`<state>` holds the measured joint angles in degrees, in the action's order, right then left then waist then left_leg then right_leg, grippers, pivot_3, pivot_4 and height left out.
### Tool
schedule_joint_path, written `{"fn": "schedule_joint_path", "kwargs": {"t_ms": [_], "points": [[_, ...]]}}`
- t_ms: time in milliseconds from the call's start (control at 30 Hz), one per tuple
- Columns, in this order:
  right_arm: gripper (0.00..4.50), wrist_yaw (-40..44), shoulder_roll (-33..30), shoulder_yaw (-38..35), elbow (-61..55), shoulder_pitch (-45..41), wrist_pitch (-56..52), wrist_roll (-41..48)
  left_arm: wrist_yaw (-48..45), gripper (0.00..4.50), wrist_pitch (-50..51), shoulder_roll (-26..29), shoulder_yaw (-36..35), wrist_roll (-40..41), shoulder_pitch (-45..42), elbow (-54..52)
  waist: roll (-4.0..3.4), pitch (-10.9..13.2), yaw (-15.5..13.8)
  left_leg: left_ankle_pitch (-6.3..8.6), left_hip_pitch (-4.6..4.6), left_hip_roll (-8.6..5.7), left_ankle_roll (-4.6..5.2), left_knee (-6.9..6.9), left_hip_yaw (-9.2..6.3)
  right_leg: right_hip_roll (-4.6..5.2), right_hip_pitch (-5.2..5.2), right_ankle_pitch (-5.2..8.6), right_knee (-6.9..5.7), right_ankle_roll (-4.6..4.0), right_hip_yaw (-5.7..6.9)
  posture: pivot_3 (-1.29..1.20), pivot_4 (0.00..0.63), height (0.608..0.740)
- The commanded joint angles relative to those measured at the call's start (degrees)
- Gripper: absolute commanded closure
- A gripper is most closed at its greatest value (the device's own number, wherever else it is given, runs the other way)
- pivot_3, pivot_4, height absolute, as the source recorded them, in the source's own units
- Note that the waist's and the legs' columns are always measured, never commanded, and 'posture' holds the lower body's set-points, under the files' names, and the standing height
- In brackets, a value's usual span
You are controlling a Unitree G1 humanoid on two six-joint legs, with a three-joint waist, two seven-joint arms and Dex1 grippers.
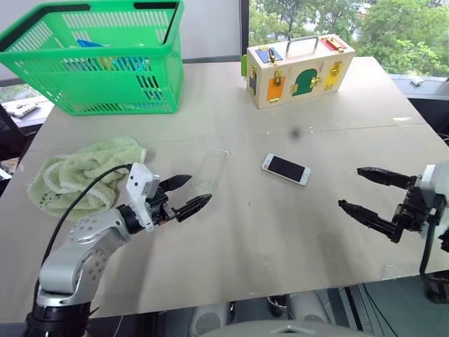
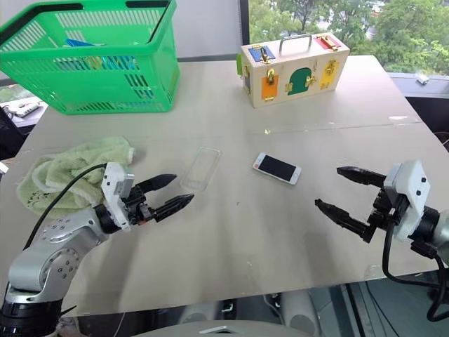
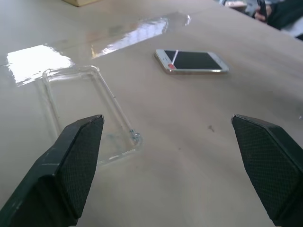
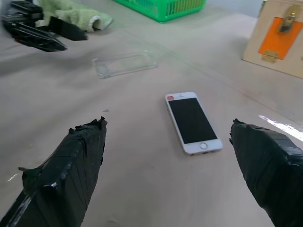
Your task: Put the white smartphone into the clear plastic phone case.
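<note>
The white smartphone [image 1: 285, 169] lies flat, screen up, near the middle of the table [image 1: 280, 246]; it shows too in the wrist views [image 3: 191, 61] [image 4: 192, 122]. The clear plastic phone case [image 1: 211, 169] lies flat to its left, a short gap between them [image 3: 90, 111] [image 4: 124, 64]. My left gripper [image 1: 184, 194] hovers open just left of and nearer than the case, empty. My right gripper [image 1: 366, 190] hangs open to the right of the phone, a hand-length away, also empty.
A green basket [image 1: 98, 60] stands at the back left, holding some items. A wooden latch box [image 1: 298, 70] with a handle sits at the back centre. A pale green towel [image 1: 77, 175] lies crumpled at the left, behind my left arm.
</note>
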<state>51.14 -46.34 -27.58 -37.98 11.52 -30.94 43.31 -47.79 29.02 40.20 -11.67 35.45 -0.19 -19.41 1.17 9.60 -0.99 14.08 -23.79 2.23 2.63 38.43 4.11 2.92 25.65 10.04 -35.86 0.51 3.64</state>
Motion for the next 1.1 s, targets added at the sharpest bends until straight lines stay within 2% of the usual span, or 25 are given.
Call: {"fn": "schedule_joint_path", "kwargs": {"t_ms": [33, 167, 400, 500, 667, 733, 767, 933, 1000, 1100], "points": [[0.0, 0.85, 0.0, 0.39, -4.16, 0.76, 2.09, 0.48, -5.99, 0.04, -4.52, 4.85, 3.39, -5.63, -3.91, 4.02, 0.0, 0.0, -0.06, 0.0, 0.0, 0.0, 0.0, 0.0, 0.0, 0.0, 0.0, 0.0, 0.0, 0.0, 0.0, 0.0, 0.15, 0.74], [0.0, 1.31, 0.29, 1.56, -6.99, 3.4, 3.62, -1.1, -15.57, 0.04, -13.82, 7.83, 12.01, -14.83, -16.15, 17.41, 0.02, 0.0, -0.6, 0.0, 0.06, 0.0, 0.0, 0.01, 0.07, 0.11, -0.02, -0.01, -0.01, 0.0, -0.05, 0.0, 0.15, 0.74], [0.0, 0.95, 1.17, 0.56, -10.1, 9.34, 6.0, -3.63, -26.24, 0.04, -30.09, 5.1, 21.79, -25.75, -32.43, 40.45, 0.06, 0.02, -1.15, -0.01, -0.06, -0.02, 0.02, 0.07, 0.04, 0.06, -0.03, -0.01, 0.02, 0.0, 0.06, 0.0, 0.15, 0.74], [0.0, 0.82, 1.39, 0.05, -11.28, 11.31, 6.78, -4.5, -29.86, 0.78, -36.9, 3.69, 25.16, -29.78, -36.53, 48.58, 0.1, 0.04, -1.06, 0.0, -0.06, -0.01, 0.03, 0.06, 0.13, 0.01, -0.02, 0.0, 0.03, 0.02, 0.0, 0.0, 0.15, 0.74], [0.0, -0.15, 1.84, -0.45, -12.96, 13.06, 7.31, -4.67, -33.66, 3.1, -42.02, 1.4, 28.01, -33.36, -40.25, 56.12, 0.1, 0.0, -1.25, 0.0, -0.02, -0.01, 0.03, 0.1, 0.1, 0.0, -0.05, -0.01, -0.02, 0.02, 0.02, 0.0, 0.15, 0.74], [0.0, -0.56, 1.92, -0.48, -13.37, 13.34, 7.45, -4.74, -34.09, 4.13, -38.66, 1.06, 27.12, -32.09, -40.28, 55.18, 0.1, -0.01, -1.24, -0.01, 0.0, 0.01, 0.04, 0.16, 0.04, 0.01, -0.08, -0.01, -0.06, 0.01, 0.02, 0.0, 0.15, 0.74], [0.0, -0.72, 1.93, -0.47, -13.47, 13.43, 7.51, -4.75, -34.19, 4.45, -36.01, 1.14, 26.49, -31.17, -39.99, 53.85, 0.1, -0.01, -1.22, -0.01, 0.0, 0.02, 0.04, 0.2, 0.03, 0.01, -0.09, -0.01, -0.08, 0.01, 0.02, 0.0, 0.15, 0.74], [0.0, -1.53, 2.38, 0.98, -13.59, 13.21, 8.21, -5.47, -29.18, 4.45, -13.16, 3.51, 21.05, -24.24, -32.68, 33.68, 0.1, -0.01, -0.58, -0.01, -0.01, 0.07, 0.05, 0.27, 0.05, 0.05, -0.08, -0.02, -0.11, 0.01, -0.01, 0.0, 0.15, 0.74], [0.0, -1.52, 2.52, 2.12, -13.26, 12.98, 8.61, -6.08, -22.42, 4.45, 1.77, 3.31, 18.22, -22.01, -29.76, 22.93, 0.11, 0.0, -0.28, -0.01, -0.09, 0.07, 0.04, 0.26, 0.01, 0.05, -0.05, -0.01, -0.1, 0.03, 0.01, 0.0, 0.15, 0.74], [0.0, -1.25, 2.06, 3.31, -12.44, 11.5, 8.49, -5.74, -10.05, 4.45, 21.57, 0.89, 16.25, -23.21, -28.94, 9.67, 0.16, 0.03, -0.29, 0.0, -0.14, 0.06, 0.04, 0.26, -0.06, 0.03, -0.06, 0.03, -0.08, 0.08, 0.03, 0.0, 0.15, 0.74]]}}
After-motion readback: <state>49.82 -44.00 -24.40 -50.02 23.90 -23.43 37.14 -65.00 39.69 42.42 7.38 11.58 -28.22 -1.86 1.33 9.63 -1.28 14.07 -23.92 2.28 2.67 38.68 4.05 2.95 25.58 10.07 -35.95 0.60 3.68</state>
